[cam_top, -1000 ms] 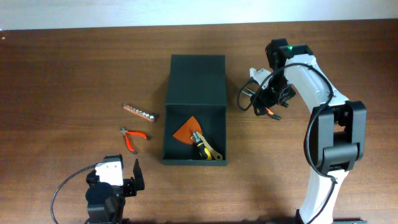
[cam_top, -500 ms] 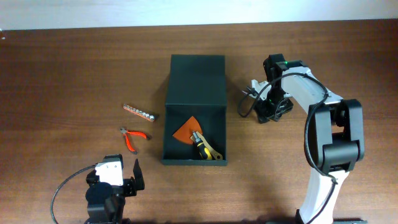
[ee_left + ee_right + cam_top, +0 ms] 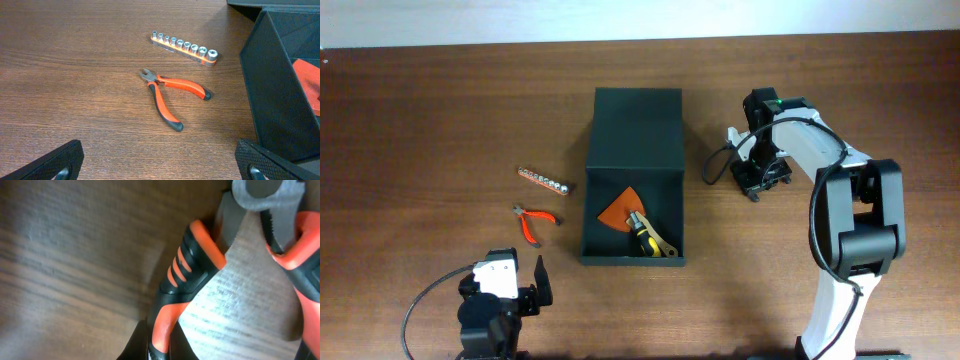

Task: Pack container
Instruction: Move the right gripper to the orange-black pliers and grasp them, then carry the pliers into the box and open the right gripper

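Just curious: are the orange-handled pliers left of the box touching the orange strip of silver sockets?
Apart. The left wrist view shows bare wood between the pliers and the socket strip.

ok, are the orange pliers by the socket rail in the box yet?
No, the orange pliers lie on the table, outside the container.

The open container (image 3: 635, 130) sits mid-table with an orange piece (image 3: 619, 211) inside. Pliers (image 3: 534, 222) and a socket rail (image 3: 542, 179) lie at its nine o'clock, the right gripper (image 3: 757, 186) at three.
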`<move>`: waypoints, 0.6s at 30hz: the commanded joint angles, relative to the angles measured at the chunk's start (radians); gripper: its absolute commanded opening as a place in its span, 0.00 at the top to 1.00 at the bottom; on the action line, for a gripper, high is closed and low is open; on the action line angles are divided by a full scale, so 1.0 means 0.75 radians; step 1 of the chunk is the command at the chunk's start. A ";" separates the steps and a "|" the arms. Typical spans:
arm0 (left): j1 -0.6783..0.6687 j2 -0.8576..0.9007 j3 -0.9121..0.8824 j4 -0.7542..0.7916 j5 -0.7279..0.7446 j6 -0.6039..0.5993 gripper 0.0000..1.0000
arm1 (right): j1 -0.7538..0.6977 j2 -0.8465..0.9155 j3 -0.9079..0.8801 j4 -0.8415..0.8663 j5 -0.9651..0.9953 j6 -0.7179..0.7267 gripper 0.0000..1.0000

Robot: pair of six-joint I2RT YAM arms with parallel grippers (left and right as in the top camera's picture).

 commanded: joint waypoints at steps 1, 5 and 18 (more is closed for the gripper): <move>0.007 -0.013 -0.008 0.003 -0.001 -0.013 0.01 | 0.004 -0.005 0.055 -0.041 -0.007 0.017 0.96; 0.007 -0.013 -0.008 0.003 -0.001 -0.013 0.01 | 0.004 -0.064 0.154 -0.100 -0.008 0.018 0.96; 0.007 -0.013 -0.008 0.003 -0.001 -0.013 0.01 | 0.240 -0.360 0.429 -0.354 -0.160 -0.024 0.96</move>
